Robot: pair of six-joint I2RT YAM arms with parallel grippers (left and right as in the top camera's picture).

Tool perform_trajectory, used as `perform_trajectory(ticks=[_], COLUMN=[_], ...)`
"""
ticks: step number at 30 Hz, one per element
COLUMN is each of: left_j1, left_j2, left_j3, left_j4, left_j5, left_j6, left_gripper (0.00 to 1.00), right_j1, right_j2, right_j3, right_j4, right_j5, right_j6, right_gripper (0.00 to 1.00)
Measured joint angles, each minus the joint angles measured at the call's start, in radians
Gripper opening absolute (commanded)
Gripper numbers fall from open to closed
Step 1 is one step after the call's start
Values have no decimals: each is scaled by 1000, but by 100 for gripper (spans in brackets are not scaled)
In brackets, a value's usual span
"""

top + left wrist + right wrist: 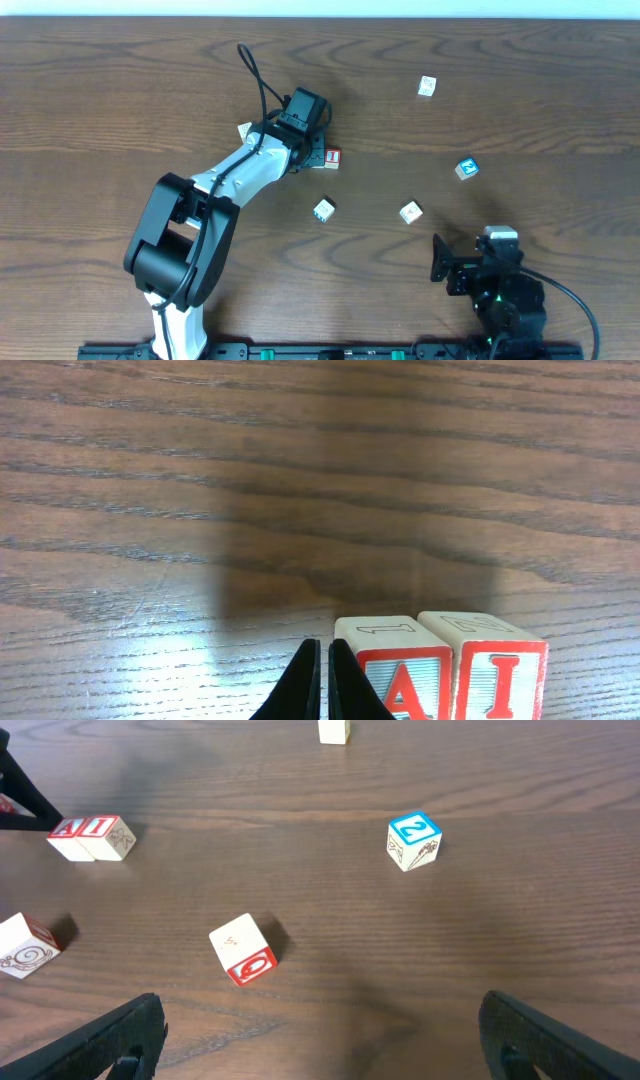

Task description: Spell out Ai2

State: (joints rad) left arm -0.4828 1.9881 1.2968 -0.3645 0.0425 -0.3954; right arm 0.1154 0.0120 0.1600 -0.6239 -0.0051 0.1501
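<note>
Left gripper [327, 682] is closed, seemingly empty; the A block [398, 672] sits just right of it, touching the I block [500, 672]. Right gripper [330, 1045] is spread wide, with the 2 block [413, 841] ahead.

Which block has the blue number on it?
The 2 block, standing apart from the rest. The A block and I block carry red letters.
</note>
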Motion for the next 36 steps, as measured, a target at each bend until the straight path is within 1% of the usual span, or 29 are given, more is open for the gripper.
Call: perform_trajectory(ticks=[2, 6, 10, 14, 15, 19, 22, 25, 32, 36], left_j1=[9, 63, 134, 187, 196, 206, 206, 205, 196, 196], left_j2=[0, -32, -156, -386, -461, -671, -820, -960, -1351, -1489], left_j3=[1, 35, 122, 195, 202, 204, 205, 203, 149, 129], left_j4=[-27, -142, -262, -402, -454, -615, -765, -901, -1087, -1201], left_j5=[-14, -65, -165, -265, -288, -370, -439, -476, -499, -499], left_j6=[1, 28, 80, 140, 150, 164, 142, 100, 35, 9], left_gripper=[6, 6, 6, 6, 6, 6, 6, 6, 6, 6], right_j1=[0, 0, 0, 0, 0, 0, 0, 0, 0, 0], right_j2=[0, 0, 0, 0, 0, 0, 0, 0, -1, -1], right_j3=[0, 0, 0, 0, 0, 0, 0, 0, 0, 0], right_j4=[0, 0, 0, 0, 0, 0, 0, 0, 0, 0], right_j5=[0, 0, 0, 0, 0, 0, 0, 0, 0, 0], right_j6=[0, 0, 0, 0, 0, 0, 0, 0, 0, 0], right_gripper=[99, 99, 99, 99, 99, 99, 99, 99, 99, 99])
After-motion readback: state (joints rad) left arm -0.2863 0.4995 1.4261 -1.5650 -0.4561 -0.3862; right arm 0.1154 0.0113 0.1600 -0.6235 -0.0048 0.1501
